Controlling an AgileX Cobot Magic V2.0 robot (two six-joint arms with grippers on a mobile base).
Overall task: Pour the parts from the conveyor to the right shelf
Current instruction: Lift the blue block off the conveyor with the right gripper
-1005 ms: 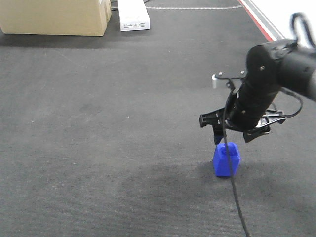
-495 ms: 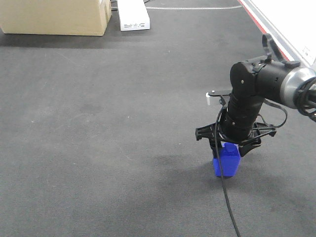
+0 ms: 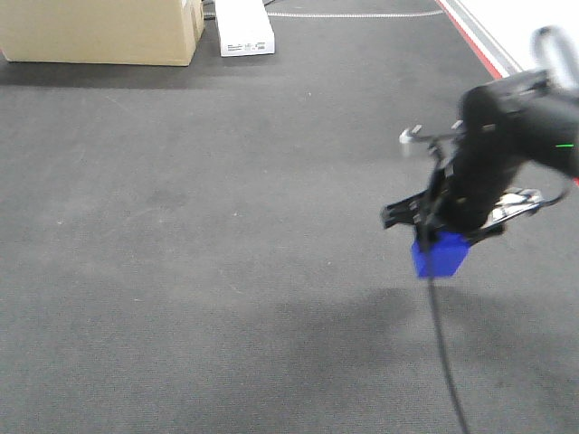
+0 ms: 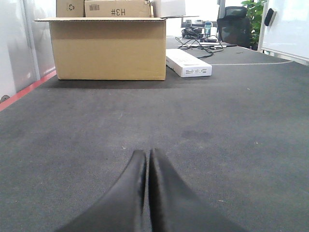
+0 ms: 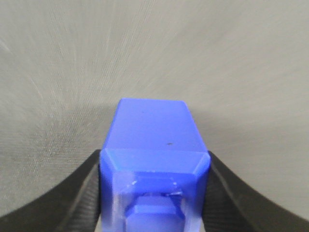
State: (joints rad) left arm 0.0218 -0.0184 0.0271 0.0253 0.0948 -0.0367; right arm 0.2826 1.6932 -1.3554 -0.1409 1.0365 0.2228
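The part, a small bright-blue plastic block (image 3: 440, 255), hangs above the dark-grey conveyor (image 3: 199, 235) at the right of the front view, with its shadow on the belt below. My right gripper (image 3: 441, 244) is shut on it. In the right wrist view the blue block (image 5: 154, 159) fills the space between the two black fingers (image 5: 72, 198), which press on both its sides. My left gripper (image 4: 147, 157) is shut with nothing in it, well above the belt (image 4: 231, 145). The right shelf is out of view.
A large cardboard box (image 3: 99, 32) and a flat white box (image 3: 244, 27) stand at the far end of the belt. A red edge stripe with a white rail (image 3: 475, 41) runs along the right side. A black cable (image 3: 443, 353) hangs from the right arm.
The right gripper closed on the blue block and lifted it off the belt, moving up and slightly right. The left gripper view has no earlier frame.
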